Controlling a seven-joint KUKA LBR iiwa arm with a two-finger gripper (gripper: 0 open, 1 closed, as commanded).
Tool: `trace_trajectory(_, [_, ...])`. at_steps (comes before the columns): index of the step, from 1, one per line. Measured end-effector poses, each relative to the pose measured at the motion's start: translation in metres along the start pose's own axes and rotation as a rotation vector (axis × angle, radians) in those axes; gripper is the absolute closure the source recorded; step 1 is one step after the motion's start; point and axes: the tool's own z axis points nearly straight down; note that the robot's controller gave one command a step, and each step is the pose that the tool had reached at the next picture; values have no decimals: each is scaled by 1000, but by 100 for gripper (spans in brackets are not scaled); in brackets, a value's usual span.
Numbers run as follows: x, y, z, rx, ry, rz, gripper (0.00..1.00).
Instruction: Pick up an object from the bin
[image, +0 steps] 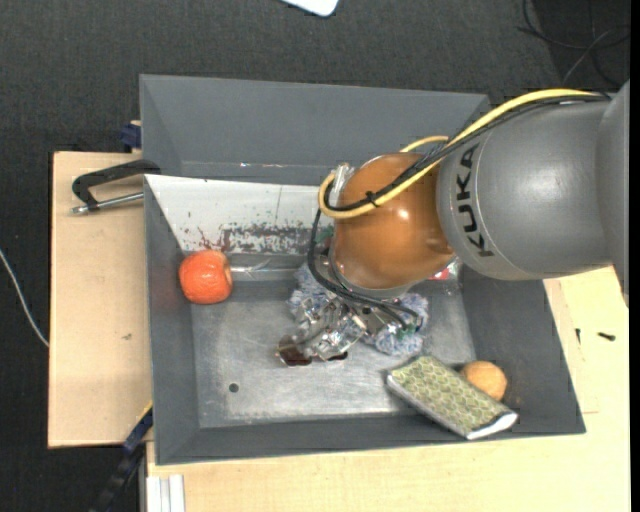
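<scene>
We are seeing gripper (325, 335) low over crumpled bluish cloth (400, 336) lying directly beneath it; parted or closed, we cannot tell. We are judging cloth light, soft, floppy: pinch raised fold.

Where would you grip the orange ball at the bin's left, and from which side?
Probably across its widest middle, coming straight down from above: the orange ball is round, so no side grips better, and it lies alone on the bin floor.
</scene>
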Motion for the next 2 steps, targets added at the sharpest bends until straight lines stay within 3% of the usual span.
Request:
trace_trajectory(1, [4, 3, -52, -5, 6, -48, 100])
trace_trajectory(2, [4, -8, -177, -1, 1, 35, 100])
